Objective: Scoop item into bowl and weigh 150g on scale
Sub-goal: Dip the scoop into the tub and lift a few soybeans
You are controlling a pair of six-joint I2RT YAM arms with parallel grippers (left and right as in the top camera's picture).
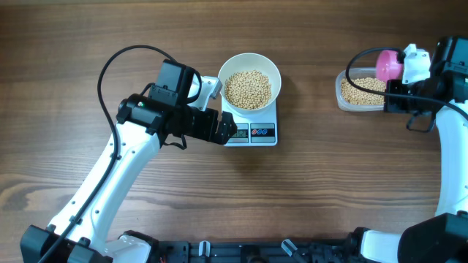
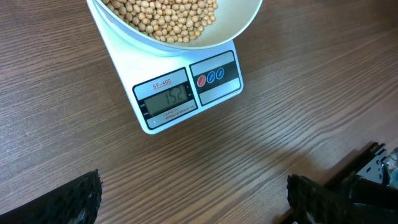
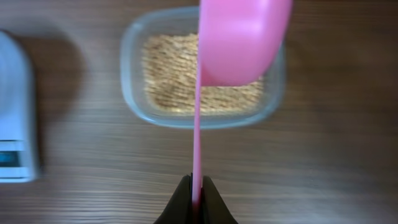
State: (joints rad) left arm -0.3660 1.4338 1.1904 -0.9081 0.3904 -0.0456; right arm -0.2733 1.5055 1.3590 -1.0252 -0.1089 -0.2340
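Observation:
The white bowl (image 1: 250,60) stands on the small white scale (image 1: 252,133) and holds a heap of tan beans (image 1: 247,89). In the left wrist view the bowl (image 2: 244,23) and its beans (image 2: 163,18) sit above the scale (image 2: 186,93), whose display reads 152. My left gripper (image 1: 221,131) (image 2: 196,202) is wide open just left of the scale's front, with only bare table between its fingers. My right gripper (image 1: 406,73) (image 3: 196,194) is shut on the thin handle of a pink scoop (image 1: 388,66) (image 3: 242,37), held above a clear container.
At the far right stands the clear plastic container (image 1: 342,98) (image 3: 132,93), with more beans (image 1: 360,91) (image 3: 174,81) in it. Black cables loop over both arms. The scale's edge (image 3: 12,124) shows at the left of the right wrist view.

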